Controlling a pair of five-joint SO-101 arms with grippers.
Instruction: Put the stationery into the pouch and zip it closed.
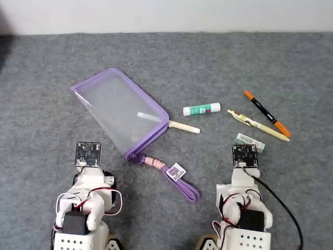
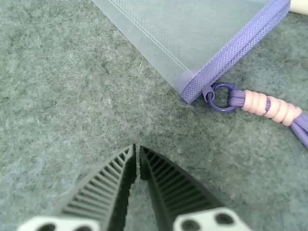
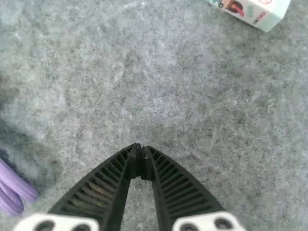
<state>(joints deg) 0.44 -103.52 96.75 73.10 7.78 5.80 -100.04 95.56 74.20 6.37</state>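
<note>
1. The see-through plastic pouch with purple edges (image 1: 120, 113) lies flat in front of the left arm.
2. The white-and-green glue stick (image 1: 201, 110), orange-and-black pen (image 1: 266, 113), yellow pen (image 1: 257, 125) and small white box (image 1: 252, 140) lie outside it, so the packing and zipping are not done.
3. A thin cream stick (image 1: 183, 127) pokes out at the pouch's edge. I cannot tell if it is partly inside.
4. The left gripper (image 2: 136, 156) and right gripper (image 3: 142, 154) have their jaws together, holding nothing.

Your high view overlooks the grey felt table (image 1: 52, 62); both wrist views sit close above it, the left sharing the purple-trimmed clear pouch (image 2: 202, 29).
</note>
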